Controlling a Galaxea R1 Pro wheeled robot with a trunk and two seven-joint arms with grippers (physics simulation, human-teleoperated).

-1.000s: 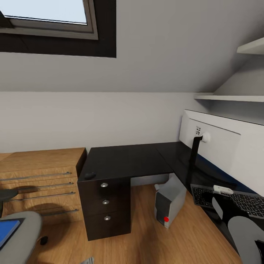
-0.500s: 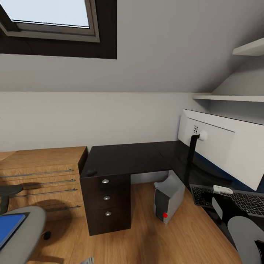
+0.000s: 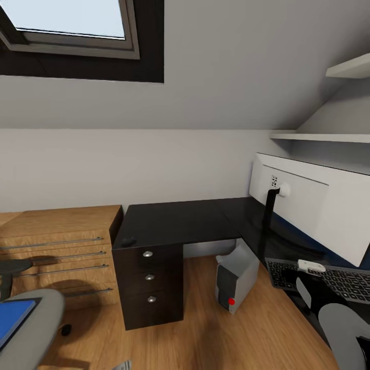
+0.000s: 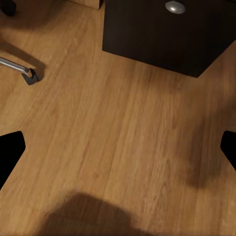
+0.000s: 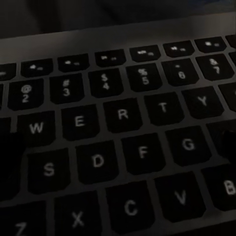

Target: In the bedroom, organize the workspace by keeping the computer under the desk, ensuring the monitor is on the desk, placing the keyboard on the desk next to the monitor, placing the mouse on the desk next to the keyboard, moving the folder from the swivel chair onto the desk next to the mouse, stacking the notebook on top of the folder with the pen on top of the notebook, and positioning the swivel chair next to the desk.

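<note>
Holding my right claw close over the dark flat keyboard (image 3: 329,280); its grip I cannot tell.
White monitor (image 3: 313,205) and small black mouse (image 3: 128,241) are on the black L-shaped desk (image 3: 180,223); blue folder (image 3: 13,318) is on the chair.

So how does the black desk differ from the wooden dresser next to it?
The desk is black and L-shaped, running along the wall and turning toward the monitor; the dresser is light wood and a plain block. The desk's drawers have small round knobs, the dresser's have long metal bar handles. The desk carries a mouse and a keyboard. Both stand on the wood floor against the wall and hold stacked drawers.
</note>
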